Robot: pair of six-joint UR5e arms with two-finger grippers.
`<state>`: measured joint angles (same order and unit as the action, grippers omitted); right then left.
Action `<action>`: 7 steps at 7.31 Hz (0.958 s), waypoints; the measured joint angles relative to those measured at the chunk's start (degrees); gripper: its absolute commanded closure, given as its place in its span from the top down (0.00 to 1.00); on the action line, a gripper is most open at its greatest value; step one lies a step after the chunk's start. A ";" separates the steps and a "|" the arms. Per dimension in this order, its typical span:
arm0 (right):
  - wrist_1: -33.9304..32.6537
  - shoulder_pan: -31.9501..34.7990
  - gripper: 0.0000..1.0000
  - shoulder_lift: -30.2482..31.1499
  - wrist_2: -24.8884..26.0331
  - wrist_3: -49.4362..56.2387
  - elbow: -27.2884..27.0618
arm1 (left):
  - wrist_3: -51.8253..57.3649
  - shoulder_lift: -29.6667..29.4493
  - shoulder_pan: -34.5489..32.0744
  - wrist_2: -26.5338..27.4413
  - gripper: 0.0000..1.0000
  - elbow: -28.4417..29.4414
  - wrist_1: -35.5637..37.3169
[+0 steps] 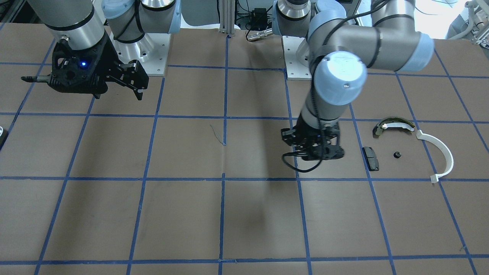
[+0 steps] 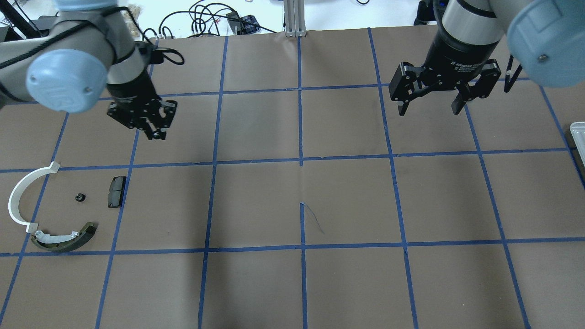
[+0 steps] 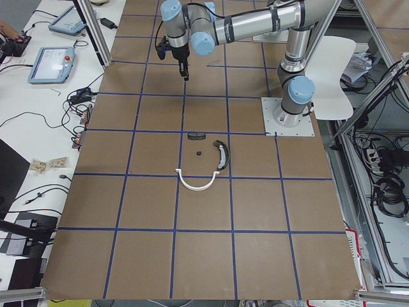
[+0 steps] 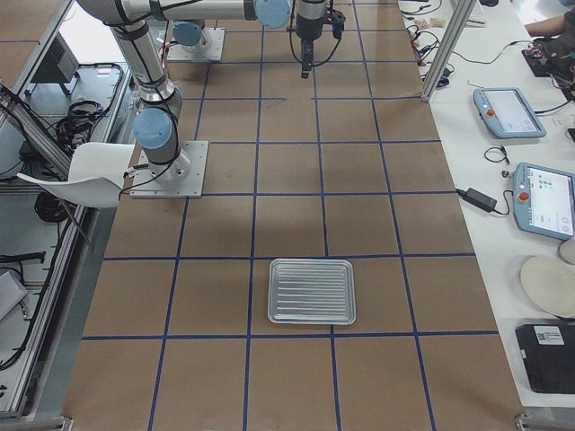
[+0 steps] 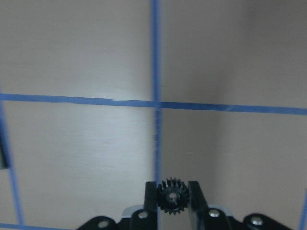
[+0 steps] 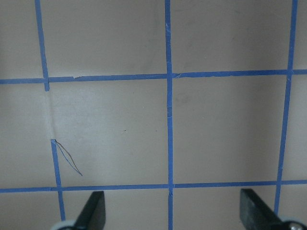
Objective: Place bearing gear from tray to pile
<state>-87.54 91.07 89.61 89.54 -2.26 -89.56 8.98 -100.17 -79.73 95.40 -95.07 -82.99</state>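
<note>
Overhead exterior is showing the pile (image 2: 80, 197) lying leftmost. Beyond and right of the pile, the left gripper (image 2: 155, 133) is pinching the bearing gear (image 5: 169, 197) between narrowly parted fingers. Far right of the pile, the right gripper (image 2: 432, 108) is hanging spread wide, empty.

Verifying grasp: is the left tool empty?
No, the left wrist view shows the bearing gear clamped between the fingers of the left tool.

left arm (image 1: 359, 38), right arm (image 1: 72, 23): silver, pale-blue caps | left pincer (image 2: 156, 134), right pincer (image 2: 429, 111): black
</note>
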 measured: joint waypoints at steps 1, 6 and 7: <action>0.00 0.02 1.00 0.05 0.00 0.04 0.00 | 7.10 -0.21 6.47 0.30 0.00 -0.97 0.59; -0.75 0.09 1.00 0.31 -0.12 -0.29 0.00 | 28.69 -5.26 23.57 -1.63 0.00 -11.76 19.73; -0.73 0.11 1.00 0.34 -0.09 -0.26 -0.02 | 29.17 -5.88 24.08 -2.45 0.00 -14.28 22.68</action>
<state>-88.27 91.19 89.96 89.46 -2.53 -89.58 38.15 -106.05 -55.65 92.95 -109.35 -60.30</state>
